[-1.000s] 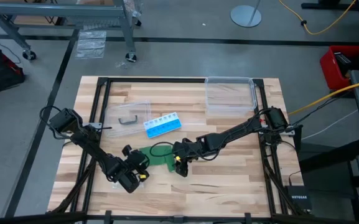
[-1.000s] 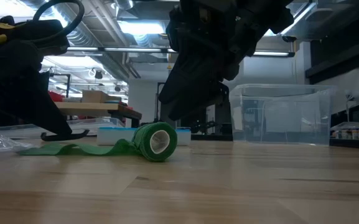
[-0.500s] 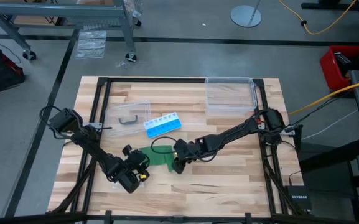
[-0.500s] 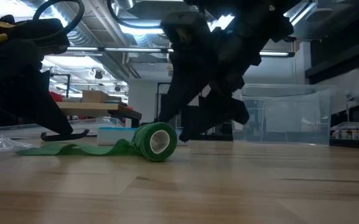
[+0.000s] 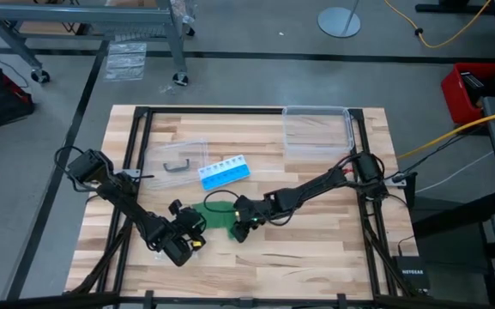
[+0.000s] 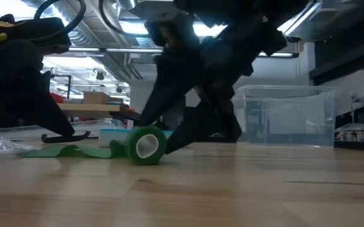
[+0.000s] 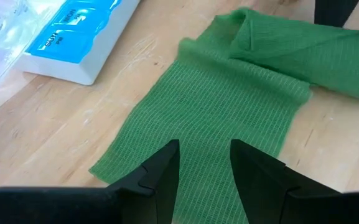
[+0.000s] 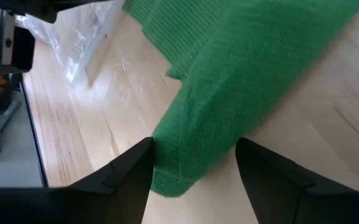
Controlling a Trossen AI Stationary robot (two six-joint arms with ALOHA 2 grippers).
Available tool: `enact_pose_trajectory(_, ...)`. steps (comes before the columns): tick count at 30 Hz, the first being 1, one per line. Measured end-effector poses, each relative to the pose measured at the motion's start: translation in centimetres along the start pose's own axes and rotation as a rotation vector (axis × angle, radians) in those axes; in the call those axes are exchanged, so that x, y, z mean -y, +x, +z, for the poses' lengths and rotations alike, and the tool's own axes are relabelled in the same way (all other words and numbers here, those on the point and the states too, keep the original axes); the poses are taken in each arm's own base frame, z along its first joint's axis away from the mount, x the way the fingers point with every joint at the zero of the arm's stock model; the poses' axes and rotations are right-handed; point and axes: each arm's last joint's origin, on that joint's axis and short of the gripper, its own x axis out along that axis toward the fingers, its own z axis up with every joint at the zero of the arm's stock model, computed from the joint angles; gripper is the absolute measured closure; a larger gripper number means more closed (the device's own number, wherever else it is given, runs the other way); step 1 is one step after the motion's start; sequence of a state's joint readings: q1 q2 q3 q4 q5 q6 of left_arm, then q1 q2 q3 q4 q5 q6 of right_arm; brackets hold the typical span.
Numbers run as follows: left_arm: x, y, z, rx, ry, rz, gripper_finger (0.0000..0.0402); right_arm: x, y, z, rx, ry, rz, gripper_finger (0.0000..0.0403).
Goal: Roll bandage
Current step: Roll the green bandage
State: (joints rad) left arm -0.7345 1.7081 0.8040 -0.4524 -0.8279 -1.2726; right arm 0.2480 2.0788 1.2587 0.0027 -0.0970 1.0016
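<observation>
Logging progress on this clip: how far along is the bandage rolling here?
Partly done. One end of the bandage is wound into a roll, while a flat, wavy tail lies unrolled on the table. The right gripper straddles the roll, fingers open around it; the left gripper hovers just above the flat end. Left: rolling up the tail.

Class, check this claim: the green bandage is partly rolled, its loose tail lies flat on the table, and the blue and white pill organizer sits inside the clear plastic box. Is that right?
Not quite. The pill organizer lies on the bare table, well apart from the clear plastic box, as the high view shows. The rest holds: the green bandage is partly rolled, its tail flat.
</observation>
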Motion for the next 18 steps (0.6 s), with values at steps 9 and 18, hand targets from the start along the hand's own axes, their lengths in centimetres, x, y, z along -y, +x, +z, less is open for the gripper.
enact_pose_trajectory(9, 0.2, -0.1, 0.0, 0.003, -0.024, -0.015, 0.0265, -0.8, 2.0, 1.1, -0.087, -0.029, 0.075, 0.0181)
enact_pose_trajectory(18, 0.3, -0.5, -0.4, 0.026, -0.026, -0.025, 0.0265, -0.4, 1.6, 1.5, -0.114, -0.111, 0.057, 0.0311)
